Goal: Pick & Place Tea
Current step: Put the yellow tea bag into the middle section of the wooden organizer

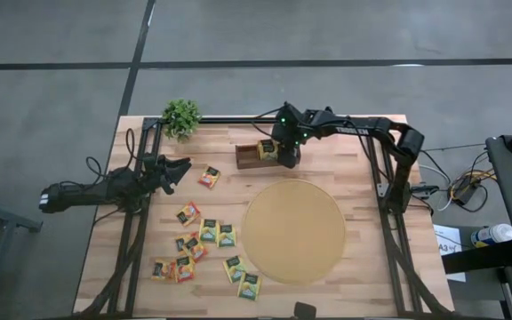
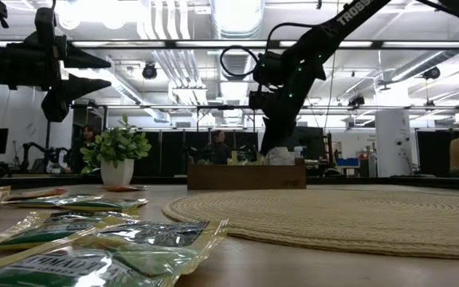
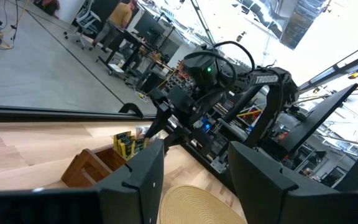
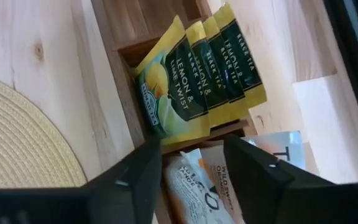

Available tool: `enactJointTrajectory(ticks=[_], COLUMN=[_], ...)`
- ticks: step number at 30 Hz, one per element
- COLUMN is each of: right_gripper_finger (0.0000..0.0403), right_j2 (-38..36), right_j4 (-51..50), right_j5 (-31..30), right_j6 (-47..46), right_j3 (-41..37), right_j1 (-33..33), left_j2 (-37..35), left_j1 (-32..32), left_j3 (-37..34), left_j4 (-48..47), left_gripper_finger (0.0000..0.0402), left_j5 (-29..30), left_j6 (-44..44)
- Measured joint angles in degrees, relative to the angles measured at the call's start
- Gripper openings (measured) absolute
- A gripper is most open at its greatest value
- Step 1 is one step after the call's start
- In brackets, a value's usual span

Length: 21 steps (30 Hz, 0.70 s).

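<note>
While the right claw (image 4: 188,171) hovers (fingers parted), yellow sachets (image 4: 194,74) stand just beyond.

Both arms matte black, boxy links, black cables looped along them. Right arm (image 1: 363,129) shows green LEDs near wrist and white TROSSEN lettering. Left arm (image 1: 105,188) has dark angular fingers.
</note>
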State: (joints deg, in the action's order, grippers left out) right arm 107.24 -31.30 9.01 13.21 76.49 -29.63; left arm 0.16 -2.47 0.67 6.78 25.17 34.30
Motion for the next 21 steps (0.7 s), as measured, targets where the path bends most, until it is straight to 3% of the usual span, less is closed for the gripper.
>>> enactJointTrajectory(ticks=[7, 14, 21], right_gripper_finger=[0.021, 0.0208, 0.0203], right_j2=[-1.3, -4.1, -6.3], right_j4=[-3.9, -7.8, -9.2], right_j5=[0.0, 0.1, 2.8], right_j6=[-0.4, -1.6, -9.2], right_j3=[2.4, 4.8, 5.5], right_j1=[0.5, 3.0, 8.8], left_j2=[0.0, 0.0, 0.0], left_j1=[0.0, 0.0, 0.0], left_j3=[0.0, 0.0, 0.0], left_j4=[0.0, 0.0, 0.0], left_gripper_finger=[0.0174, 0.0174, 0.0174], left_j5=[0.0, 0.0, 0.0], left_j6=[0.0, 0.0, 0.0])
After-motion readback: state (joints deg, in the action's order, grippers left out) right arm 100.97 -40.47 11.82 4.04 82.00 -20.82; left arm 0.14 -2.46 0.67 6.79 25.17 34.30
